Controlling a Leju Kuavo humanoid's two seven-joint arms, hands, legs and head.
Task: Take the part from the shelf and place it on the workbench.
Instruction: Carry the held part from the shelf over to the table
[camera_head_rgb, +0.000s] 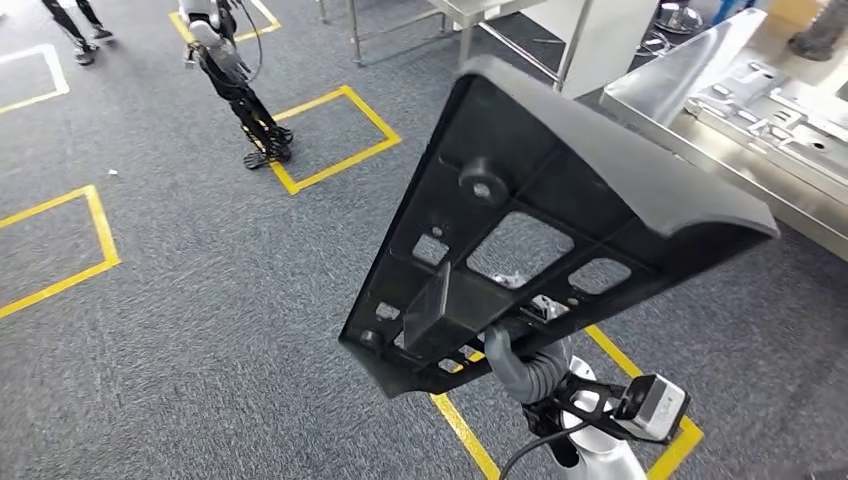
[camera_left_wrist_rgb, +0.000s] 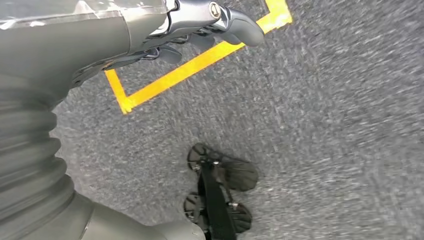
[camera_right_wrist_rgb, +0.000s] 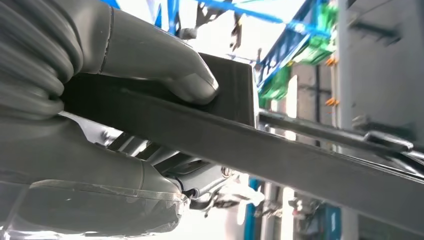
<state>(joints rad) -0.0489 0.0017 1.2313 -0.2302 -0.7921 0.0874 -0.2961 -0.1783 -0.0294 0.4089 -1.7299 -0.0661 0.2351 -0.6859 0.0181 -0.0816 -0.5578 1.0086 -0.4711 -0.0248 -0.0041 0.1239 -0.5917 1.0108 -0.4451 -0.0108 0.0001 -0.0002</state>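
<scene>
Grey carpet (camera_head_rgb: 220, 300) marked with yellow tape boxes (camera_head_rgb: 335, 140) runs under you, and the steel surface (camera_head_rgb: 720, 150) sits at the upper right of the head view, already carrying formed metal panels (camera_head_rgb: 770, 100). Another legged robot (camera_head_rgb: 235, 80) stands well off at the top left, with a person's legs (camera_head_rgb: 75, 30) beyond it.

Your right robot hand (camera_head_rgb: 520, 365) has the black part (camera_head_rgb: 560, 210) off the shelf: it grips the near edge of this big, flat, cut-out panel, which tilts up and away in front of you. In the right wrist view the thumb (camera_right_wrist_rgb: 192, 85) presses flat on the panel's rim, so the hold looks firm, though the panel's far end is unsupported and will likely want to swing.

Your left robot hand (camera_left_wrist_rgb: 210, 27) hangs over the carpet holding nothing; its fingers look partly curled, and you cannot tell for certain how far they are apart.

You appear to be in the carry step, between shelf and surface. Next, turn right toward the surface, bring the part level over a bare patch clear of the metal panels, and lower it before letting go.
</scene>
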